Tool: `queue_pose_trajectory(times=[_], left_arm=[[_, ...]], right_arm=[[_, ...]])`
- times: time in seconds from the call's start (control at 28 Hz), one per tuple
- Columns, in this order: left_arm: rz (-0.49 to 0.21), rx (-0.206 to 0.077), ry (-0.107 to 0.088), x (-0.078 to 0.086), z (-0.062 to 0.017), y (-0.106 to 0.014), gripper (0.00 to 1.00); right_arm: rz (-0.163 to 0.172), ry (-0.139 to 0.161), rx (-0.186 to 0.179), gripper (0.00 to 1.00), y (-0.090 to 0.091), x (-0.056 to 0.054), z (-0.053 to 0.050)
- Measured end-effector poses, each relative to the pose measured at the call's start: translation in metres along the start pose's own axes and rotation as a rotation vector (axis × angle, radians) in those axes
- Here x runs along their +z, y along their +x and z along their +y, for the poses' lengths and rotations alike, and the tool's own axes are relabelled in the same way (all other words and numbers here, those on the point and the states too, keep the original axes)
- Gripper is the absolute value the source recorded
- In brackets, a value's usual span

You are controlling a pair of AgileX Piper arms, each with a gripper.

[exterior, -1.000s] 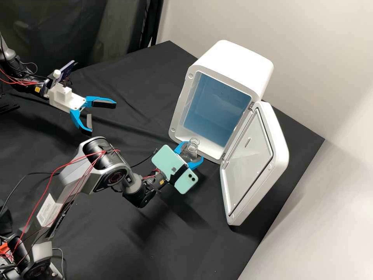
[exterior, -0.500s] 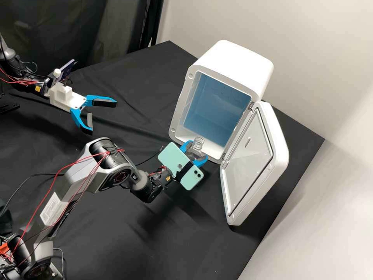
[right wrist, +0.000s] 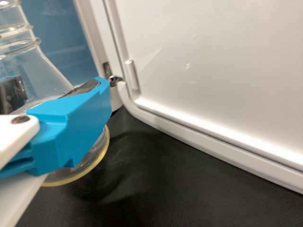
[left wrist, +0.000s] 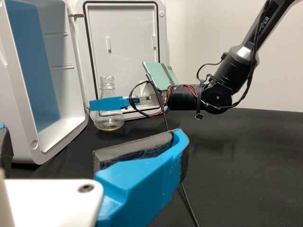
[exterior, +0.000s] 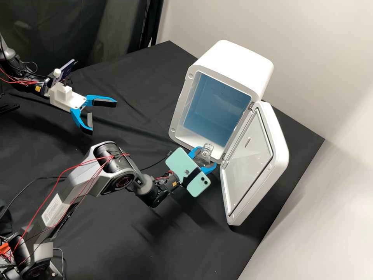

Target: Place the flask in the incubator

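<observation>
The clear glass flask [exterior: 206, 151] stands upright just outside the lower lip of the white incubator [exterior: 233, 62], near its hinge corner. My right gripper [exterior: 203, 162] is shut on the flask's body, and a green phone sits on its wrist. In the left wrist view the flask [left wrist: 108, 108] appears before the open door [left wrist: 120, 42], with a blue right finger [left wrist: 110, 103] across it. The right wrist view has the flask [right wrist: 26, 61] pinched beside the finger [right wrist: 71, 120]. My left gripper [exterior: 92, 112] hangs open over the bench at the left, fingers [left wrist: 142, 158] holding nothing.
The incubator's blue interior [exterior: 215, 107] faces the arms. Its door [exterior: 252, 155] swings out to the right, close to the flask, and stops short of the bench's right edge. The door's inner panel [right wrist: 213, 71] and rim lie right beside the flask. Black cloth [exterior: 128, 85] covers the bench.
My right arm has carried the flask to the right along the incubator's front lip, toward the hinge side. The left arm has stayed where it was, open.
</observation>
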Motion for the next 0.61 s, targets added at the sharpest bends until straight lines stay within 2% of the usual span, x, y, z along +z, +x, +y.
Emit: queue_pose_trajectory(times=[0.29,0.46,0.61], left_arm=[[0.000,0.000,0.000,0.000,0.0000,0.000,1.00],[0.000,0.000,0.000,0.000,0.0000,0.000,1.00],[0.000,0.000,0.000,0.000,0.0000,0.000,1.00]], right_arm=[[-0.024,0.000,0.020,0.00,0.005,0.004,0.011],[-0.021,-0.006,0.025,0.00,0.013,-0.002,0.016],[-0.010,-0.008,0.015,0.00,0.022,-0.011,0.012]])
